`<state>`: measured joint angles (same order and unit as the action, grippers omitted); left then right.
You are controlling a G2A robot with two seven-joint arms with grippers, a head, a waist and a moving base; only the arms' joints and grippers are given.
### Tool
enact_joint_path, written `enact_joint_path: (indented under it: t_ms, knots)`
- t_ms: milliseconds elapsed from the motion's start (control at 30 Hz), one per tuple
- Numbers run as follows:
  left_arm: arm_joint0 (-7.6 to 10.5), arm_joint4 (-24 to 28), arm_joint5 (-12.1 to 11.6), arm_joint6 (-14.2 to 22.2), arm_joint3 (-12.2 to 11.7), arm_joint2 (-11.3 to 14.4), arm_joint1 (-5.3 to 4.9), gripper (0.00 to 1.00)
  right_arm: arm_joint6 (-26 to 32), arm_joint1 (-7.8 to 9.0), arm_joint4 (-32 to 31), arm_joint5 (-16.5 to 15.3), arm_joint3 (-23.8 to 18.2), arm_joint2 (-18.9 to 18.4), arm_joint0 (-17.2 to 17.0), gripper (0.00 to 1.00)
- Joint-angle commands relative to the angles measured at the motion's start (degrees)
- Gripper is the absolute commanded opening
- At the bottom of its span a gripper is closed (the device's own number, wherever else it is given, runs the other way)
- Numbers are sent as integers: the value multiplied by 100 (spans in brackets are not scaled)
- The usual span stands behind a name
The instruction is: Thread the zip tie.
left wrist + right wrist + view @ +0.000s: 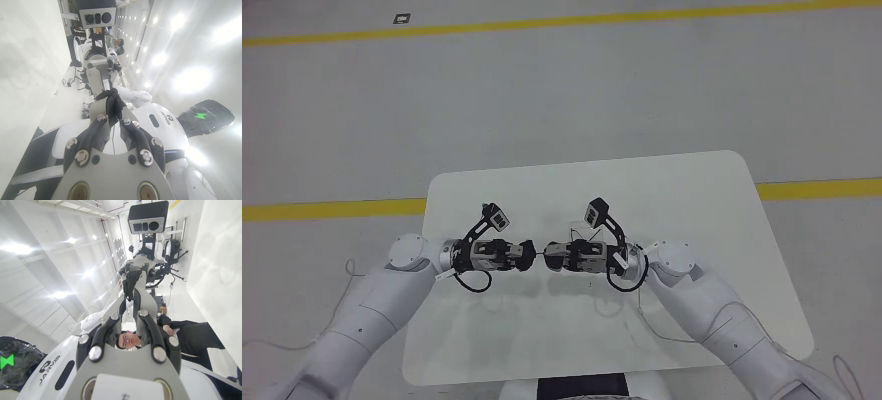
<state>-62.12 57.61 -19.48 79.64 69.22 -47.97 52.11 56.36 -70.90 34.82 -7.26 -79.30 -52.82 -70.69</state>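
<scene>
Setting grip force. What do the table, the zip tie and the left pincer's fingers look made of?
Table: white, matte, smooth; likely laminate or painted board.
Zip tie: thin black strand, probably plastic; too thin to confirm.
Left pincer fingers: pale grey matte shells, plastic or coated metal, tips wrapped in black cloth-like material; shiny metal pins at the joints.
</scene>
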Motion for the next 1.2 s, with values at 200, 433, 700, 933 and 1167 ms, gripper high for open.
enact_joint_path:
  t_ms: [200,433,700,933,1167]
  knots:
    - [0,0,0,0,0,0,0,0,1,-13,4,-13,19,12,16,0]
    - [0,0,0,0,0,0,0,0,-23,-15,-36,-75,-12,-1,-7,0]
    - [-18,-14,23,-127,46,-1,5,100,-94,16,-148,-127,-98,-109,-90,0]
    - [-144,-122,91,-297,213,-108,-6,100,-141,30,-183,-137,-147,-167,-134,0]
    - [-201,-213,130,-325,273,-184,-2,86,-393,29,-163,-200,-206,-226,-211,0]
